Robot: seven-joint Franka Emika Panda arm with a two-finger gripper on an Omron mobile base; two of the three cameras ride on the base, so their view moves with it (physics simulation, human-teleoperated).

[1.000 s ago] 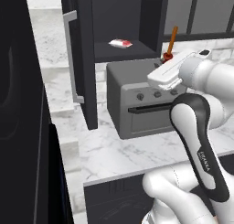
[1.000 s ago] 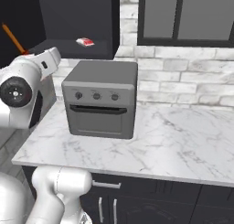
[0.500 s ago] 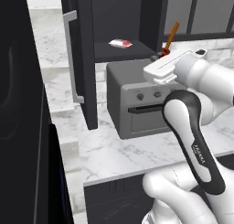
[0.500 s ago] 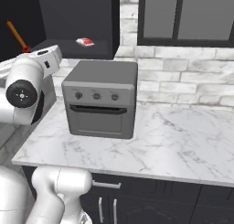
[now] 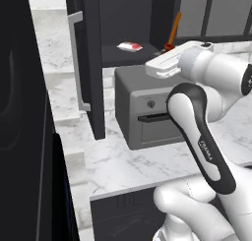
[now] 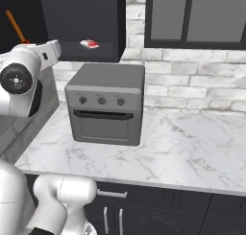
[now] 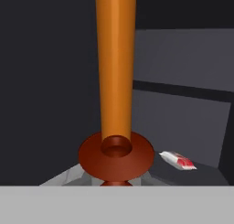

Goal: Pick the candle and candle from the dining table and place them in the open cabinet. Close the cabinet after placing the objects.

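Gripping the candle (image 7: 116,77) clamped tight in my gripper (image 5: 167,50), I risk clipping the cabinet (image 5: 91,63) shelf edge and tipping it.

A white marble counter (image 6: 192,143) with grey veins is seen below a light brick wall. A grey toaster oven (image 6: 106,103) is placed directly on it, towards its left part, with three knobs and a dark handle on the front. The rest of the marble top to the right is bare. Above the oven, the dark shelf (image 5: 123,55) of the open cabinet (image 6: 81,18) is shown. On this shelf a small white and red packet (image 5: 130,46) is laid flat; what it contains cannot be read. In the hand view, the same packet (image 7: 178,160) is found on the dark shelf floor.
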